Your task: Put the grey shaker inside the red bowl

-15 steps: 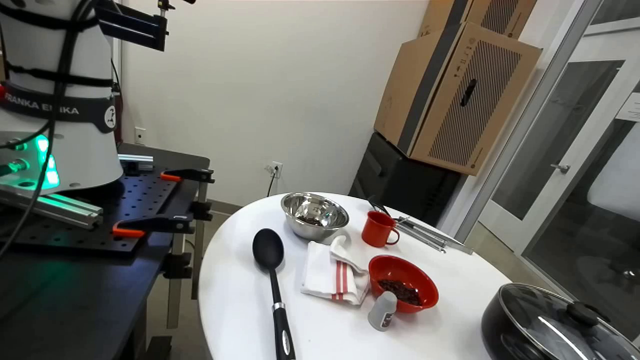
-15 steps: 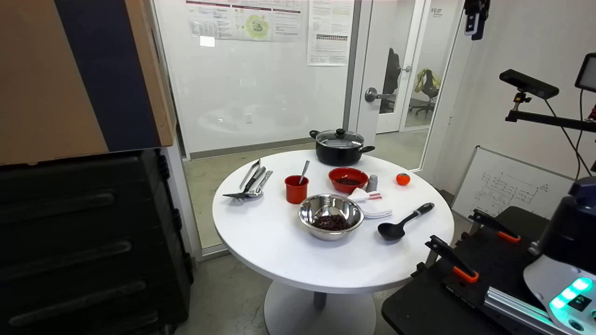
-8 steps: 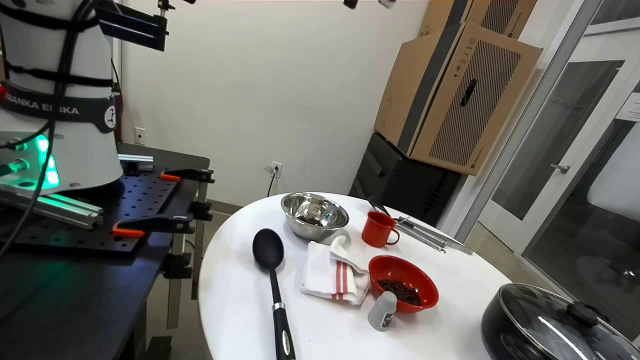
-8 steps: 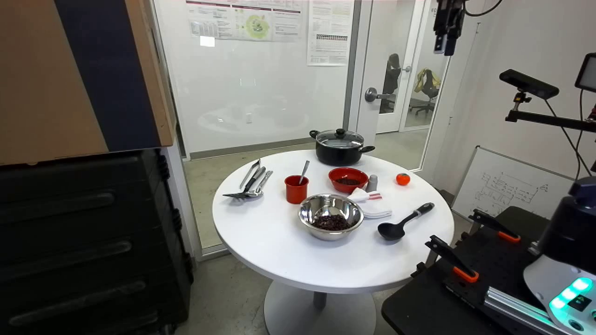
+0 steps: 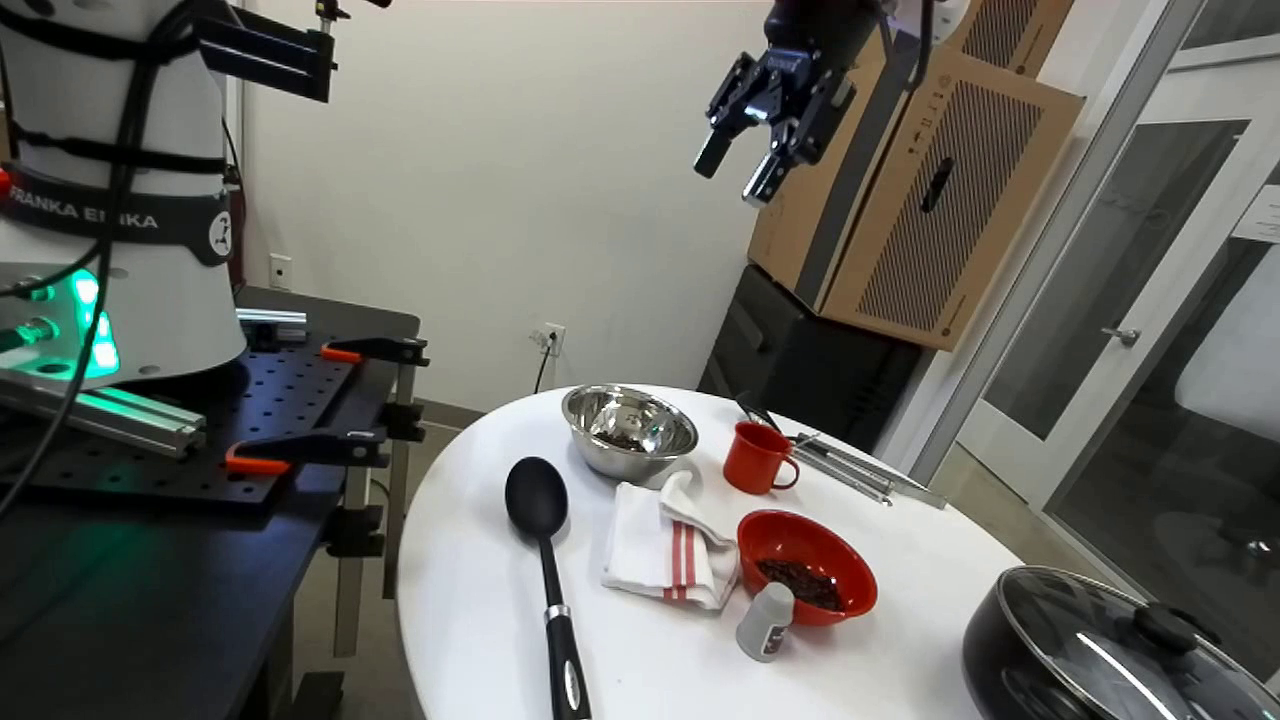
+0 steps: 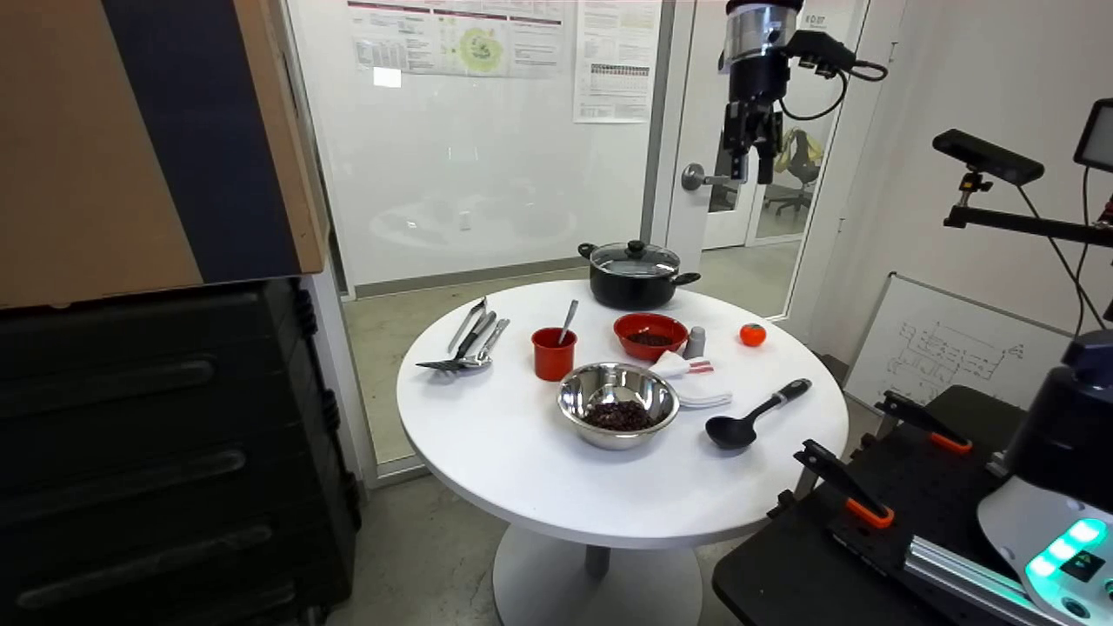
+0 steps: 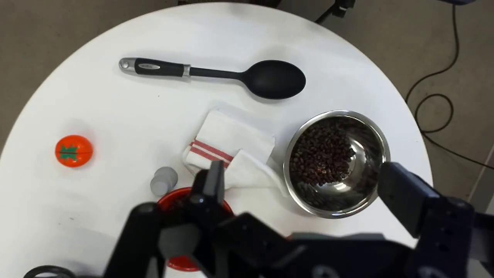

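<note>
The grey shaker [image 5: 765, 624] stands upright on the white table, close beside the red bowl [image 5: 800, 538]; I cannot tell if they touch. The bowl holds dark beans. Both also show in the other exterior view: the shaker [image 6: 695, 342] and the bowl [image 6: 648, 351]. In the wrist view the shaker [image 7: 163, 180] is fully visible, and the red bowl [image 7: 173, 195] is partly hidden by one finger. My gripper [image 5: 734, 176] is open and empty, high above the table; it also shows in the other exterior view [image 6: 752, 172].
A folded towel [image 7: 239, 131] lies against the red bowl's side. A steel bowl with beans [image 7: 372, 166], a red mug [image 5: 755, 458], a black spoon [image 7: 274, 79], a tomato [image 7: 74, 151], a lidded black pot [image 6: 634, 283] and metal utensils [image 6: 474, 339] are on the table.
My gripper has come into an exterior view from above. In both exterior views it has moved lower and further over the table. The objects on the table have not moved.
</note>
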